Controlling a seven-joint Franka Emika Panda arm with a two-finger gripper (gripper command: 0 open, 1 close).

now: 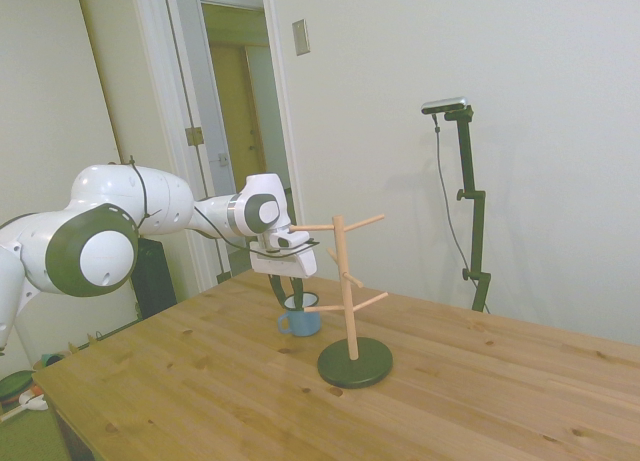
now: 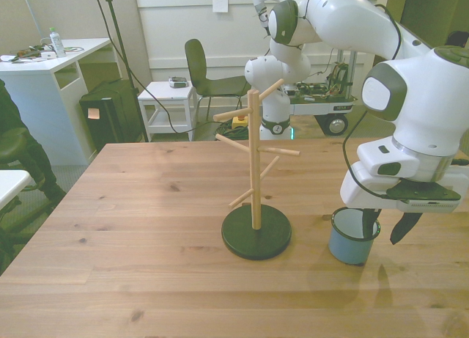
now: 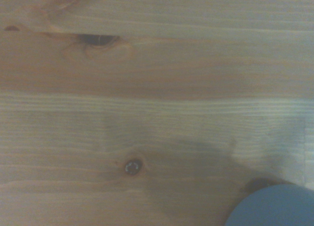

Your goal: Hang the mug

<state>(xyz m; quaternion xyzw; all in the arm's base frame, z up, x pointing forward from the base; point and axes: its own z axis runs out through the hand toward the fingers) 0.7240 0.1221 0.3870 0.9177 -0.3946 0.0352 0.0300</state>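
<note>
Wooden peg stand on a dark round base (image 2: 256, 232) stands mid-bench. Toward the front view's right of it, the small light-blue enamel mug with dark rim (image 2: 352, 237) sits upright on the wooden bench (image 2: 146, 228). My tool (image 2: 389, 224) is over the mug, fingers spread wide: one inside the rim, one outside.

Desk (image 2: 132, 206) bare w/ open room across front view's left half. Peg stand (image 2: 254, 169) upright mid-desk, pegs jutting several ways; its round base (image 2: 256, 232) takes the centre. Mug (image 2: 353, 235) stands on desk near base, on front view's right, a gap between them. Hand (image 2: 387, 224) low over mug, fingers spread, one dipping inside rim.
</note>
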